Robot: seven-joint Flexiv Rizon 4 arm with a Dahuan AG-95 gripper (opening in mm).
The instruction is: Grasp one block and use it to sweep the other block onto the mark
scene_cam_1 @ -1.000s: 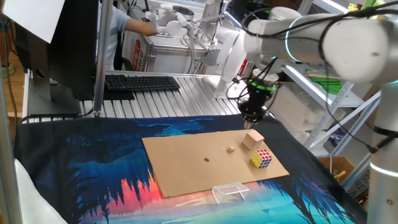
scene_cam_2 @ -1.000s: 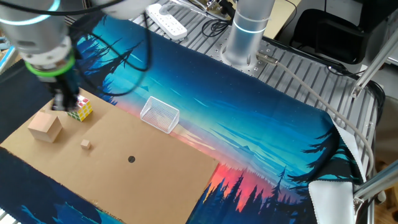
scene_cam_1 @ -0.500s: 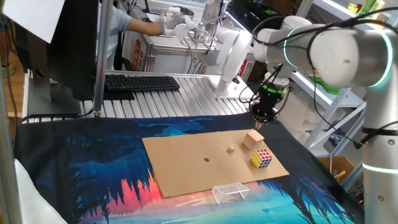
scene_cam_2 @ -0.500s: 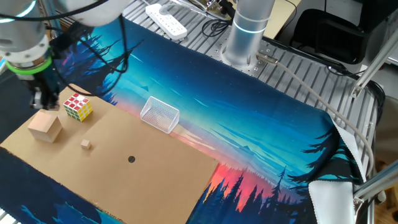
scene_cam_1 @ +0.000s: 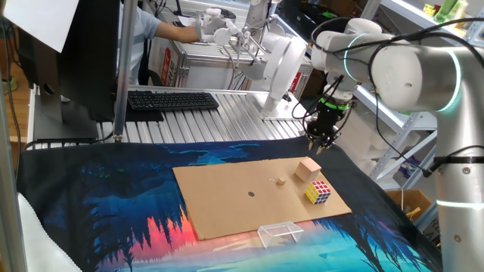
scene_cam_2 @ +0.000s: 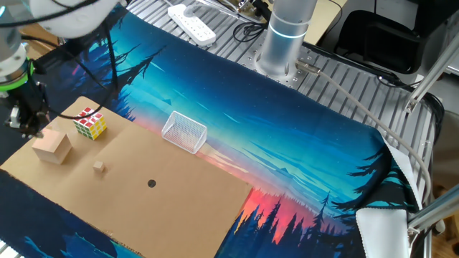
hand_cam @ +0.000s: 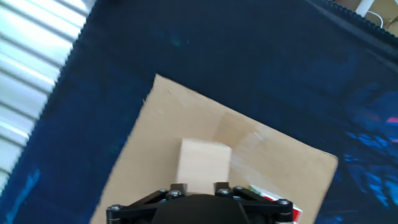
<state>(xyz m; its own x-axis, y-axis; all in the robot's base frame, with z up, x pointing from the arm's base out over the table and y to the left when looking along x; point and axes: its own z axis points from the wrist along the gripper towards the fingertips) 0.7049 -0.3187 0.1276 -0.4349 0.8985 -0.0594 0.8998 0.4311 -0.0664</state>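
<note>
The plain tan wooden cube (scene_cam_1: 308,169) sits on the brown cardboard sheet (scene_cam_1: 227,204) near its far right corner. It also shows in the other fixed view (scene_cam_2: 52,147) and in the hand view (hand_cam: 204,163). The tiny tan piece (scene_cam_1: 279,181) (scene_cam_2: 99,166) lies to the cube's left, towards the dark round mark (scene_cam_1: 252,193) (scene_cam_2: 150,183). My gripper (scene_cam_1: 318,145) (scene_cam_2: 23,123) (hand_cam: 198,188) hovers above the cube. It is well above the sheet, open and empty. Its finger stubs frame the cube in the hand view.
A multicoloured puzzle cube (scene_cam_1: 318,192) (scene_cam_2: 90,123) (hand_cam: 268,198) stands right beside the tan cube. A clear plastic rectangular frame (scene_cam_1: 280,233) (scene_cam_2: 184,132) lies at the sheet's near edge. A keyboard (scene_cam_1: 172,100) and a metal post (scene_cam_1: 121,68) stand behind the blue cloth.
The arm swung to the cardboard's far right corner, so my gripper now hangs above the tan cube. The blocks have not moved.
</note>
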